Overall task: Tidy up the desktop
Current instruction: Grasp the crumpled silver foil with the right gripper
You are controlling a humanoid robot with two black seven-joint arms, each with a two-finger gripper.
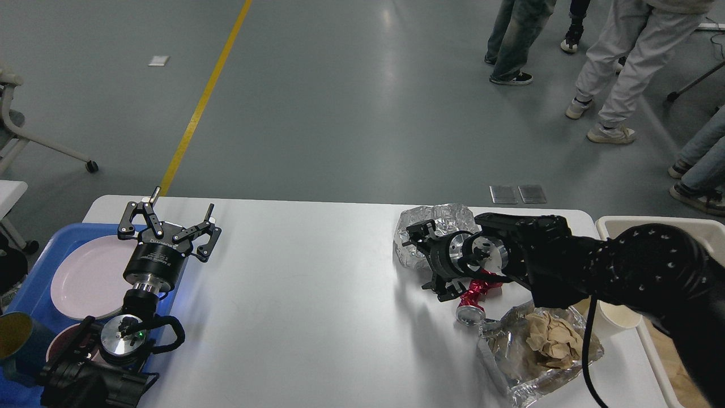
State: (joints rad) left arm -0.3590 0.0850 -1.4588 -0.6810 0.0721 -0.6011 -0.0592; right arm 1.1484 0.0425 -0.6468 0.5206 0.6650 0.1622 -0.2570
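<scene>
The white desktop [311, 294] carries litter at its right end. There lie a crumpled silver foil sheet [447, 215], a crushed red foil piece [480, 292] and a foil tray [510, 374] holding crumpled brown paper [541, 340]. My right gripper [423, 260] reaches left across this litter. It is open, with its fingers spread against the foil sheet's near left edge, and it holds nothing. My arm hides part of the sheet. My left gripper [170, 222] is open and empty at the table's left end, next to the blue tray [34, 266].
The blue tray holds a pink plate [85, 277], and a dark cup [17, 340] stands at its near corner. A beige bin [623, 224] stands off the right end, with a white paper cup [620, 318] partly hidden beside it. People stand on the floor beyond. A chair is at far left.
</scene>
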